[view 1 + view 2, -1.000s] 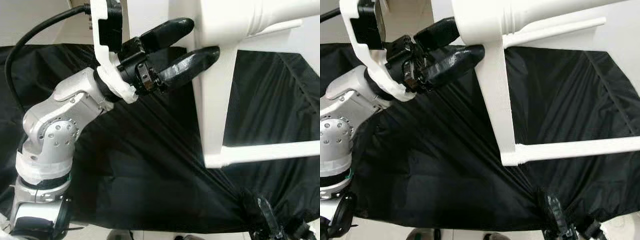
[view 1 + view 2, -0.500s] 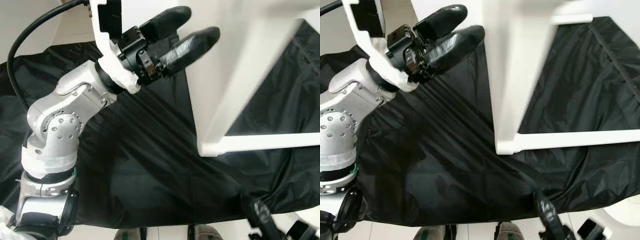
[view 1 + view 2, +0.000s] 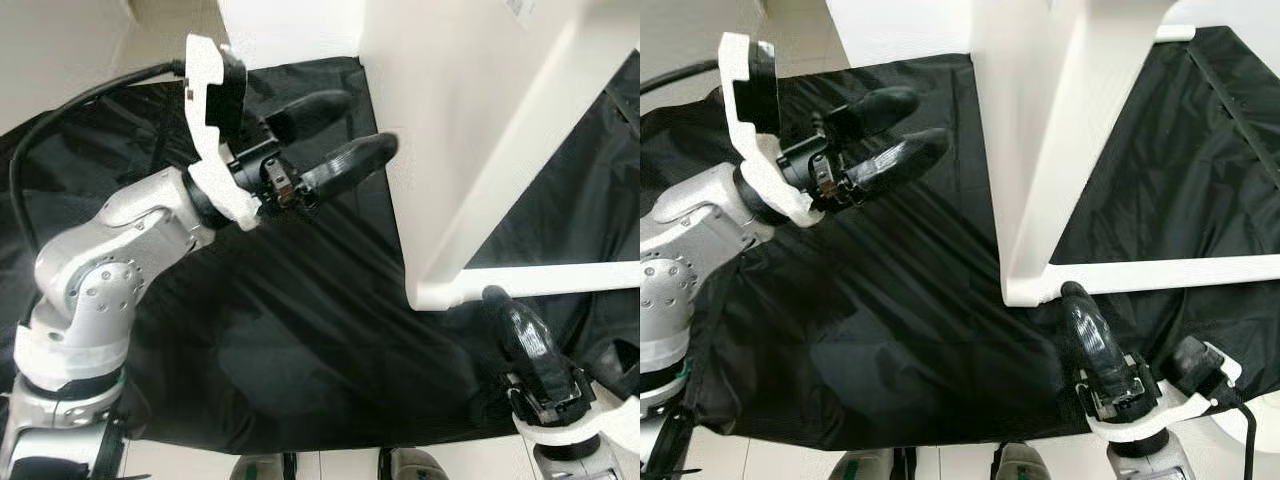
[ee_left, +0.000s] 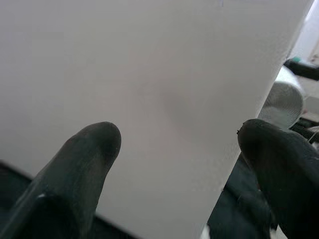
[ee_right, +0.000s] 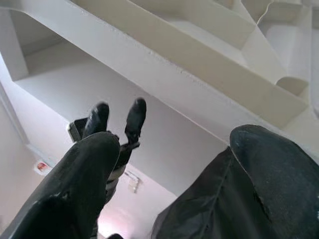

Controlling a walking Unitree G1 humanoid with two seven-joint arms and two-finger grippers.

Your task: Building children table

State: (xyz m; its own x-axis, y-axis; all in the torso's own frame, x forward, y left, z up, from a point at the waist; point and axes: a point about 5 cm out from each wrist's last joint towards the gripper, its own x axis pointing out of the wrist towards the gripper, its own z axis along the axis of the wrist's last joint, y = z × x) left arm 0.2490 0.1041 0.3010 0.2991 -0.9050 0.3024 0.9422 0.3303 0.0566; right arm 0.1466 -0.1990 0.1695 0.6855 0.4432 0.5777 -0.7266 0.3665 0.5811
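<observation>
The left hand (image 3: 335,135) was raised on the left over the black cloth (image 3: 290,330), with its two fingers spread apart and holding nothing. Its tips pointed toward the white table (image 3: 470,130) and stood just beside the broad side of that piece, but a small gap of cloth showed between them, so I judge that it was not gripping. In the left wrist view the flat white face lay close in front of both fingers, which suggests that the hand was placed there to steady or to catch the piece if it tipped. The table was in the upper middle and right of the scene and seemed to be tilted. A thick white leg (image 3: 1035,200) came down to a lower corner, and from this corner a thin rail (image 3: 1160,272) ran to the right, above the cloth. Probably it was held so because its underside must be reached for the assembly. On the right, the right hand (image 3: 1135,345) came up from below, its fingers parted and empty. One fingertip (image 3: 1075,295) was just under the corner of the leg; whether it touched I could not tell. The right wrist view looked up at the ribbed underside of the table, so this hand appeared ready to support the piece from beneath.
</observation>
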